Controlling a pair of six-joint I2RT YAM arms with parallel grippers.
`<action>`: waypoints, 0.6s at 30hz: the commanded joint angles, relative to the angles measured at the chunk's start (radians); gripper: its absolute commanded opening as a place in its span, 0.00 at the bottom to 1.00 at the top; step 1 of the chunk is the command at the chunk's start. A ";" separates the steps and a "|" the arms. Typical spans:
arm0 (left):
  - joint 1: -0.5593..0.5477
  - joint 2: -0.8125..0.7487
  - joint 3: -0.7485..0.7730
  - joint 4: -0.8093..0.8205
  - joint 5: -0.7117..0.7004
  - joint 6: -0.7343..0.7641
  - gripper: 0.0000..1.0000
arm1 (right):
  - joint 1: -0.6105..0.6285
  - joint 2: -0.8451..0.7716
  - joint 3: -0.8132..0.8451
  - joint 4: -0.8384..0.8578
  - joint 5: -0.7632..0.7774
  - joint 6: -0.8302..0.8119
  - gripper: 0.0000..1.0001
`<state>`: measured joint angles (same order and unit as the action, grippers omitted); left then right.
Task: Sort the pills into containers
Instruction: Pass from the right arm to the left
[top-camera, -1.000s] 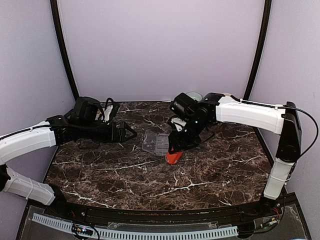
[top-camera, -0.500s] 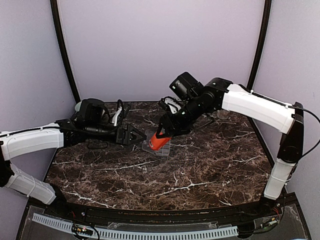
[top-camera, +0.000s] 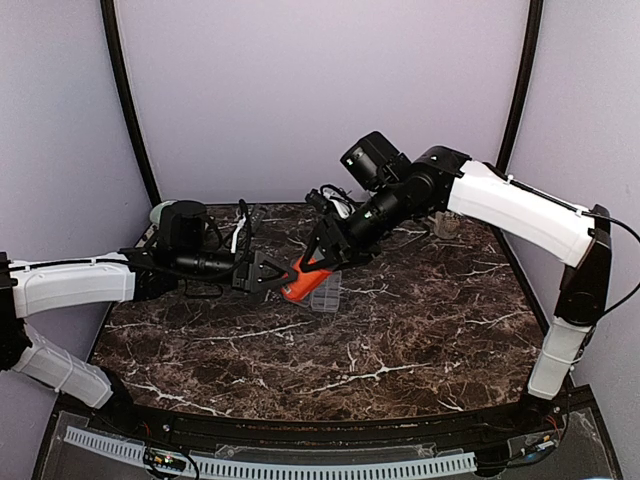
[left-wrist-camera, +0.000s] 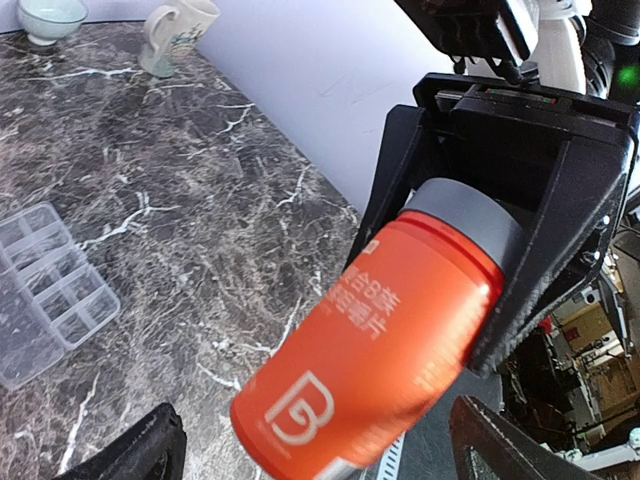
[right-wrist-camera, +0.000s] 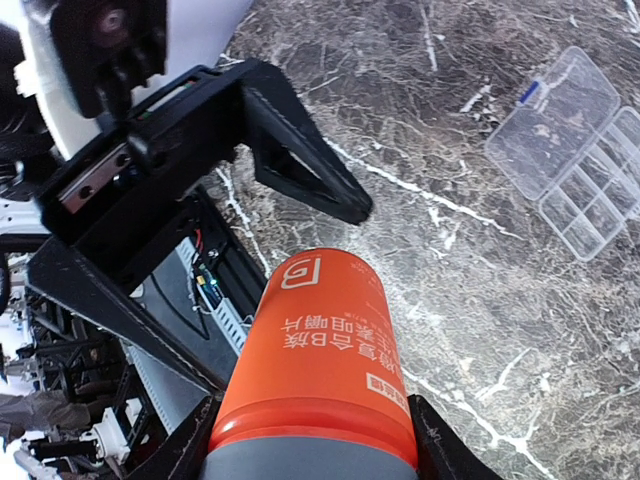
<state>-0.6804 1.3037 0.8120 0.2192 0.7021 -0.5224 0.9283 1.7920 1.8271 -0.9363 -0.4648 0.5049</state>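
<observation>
My right gripper (top-camera: 318, 262) is shut on the grey-capped end of an orange pill bottle (top-camera: 300, 283) and holds it tilted in the air, base toward my left gripper (top-camera: 268, 272). My left gripper is open, and its fingertips (left-wrist-camera: 135, 455) stand on either side of the bottle's base (left-wrist-camera: 370, 340), apart from it. In the right wrist view the bottle (right-wrist-camera: 320, 350) fills the right gripper (right-wrist-camera: 310, 455), with the left gripper's fingers (right-wrist-camera: 300, 170) just beyond. The clear organiser box (top-camera: 326, 294) lies open on the table under the bottle (left-wrist-camera: 45, 285) (right-wrist-camera: 575, 150). No loose pills show.
The dark marble table (top-camera: 380, 350) has purple walls on three sides. A pale bowl (left-wrist-camera: 50, 15) and a mug (left-wrist-camera: 175, 30) stand at the back right, with the mug also in the top view (top-camera: 445, 225). Another pale bowl (top-camera: 158, 212) sits behind my left arm.
My right gripper lifted the orange bottle off the table and carried it up and left over the organiser box. My left arm reached right to meet it.
</observation>
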 joint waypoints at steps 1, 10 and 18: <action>0.012 0.018 -0.013 0.112 0.113 -0.020 0.93 | 0.006 -0.013 0.043 0.027 -0.091 -0.022 0.22; 0.013 0.049 0.000 0.112 0.196 -0.001 0.89 | 0.001 -0.006 0.004 0.063 -0.155 -0.014 0.22; 0.013 0.029 -0.047 0.203 0.242 -0.069 0.88 | -0.016 -0.007 -0.034 0.119 -0.197 0.017 0.22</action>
<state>-0.6704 1.3499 0.8017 0.3454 0.8948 -0.5499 0.9215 1.7920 1.8168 -0.9047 -0.5995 0.5041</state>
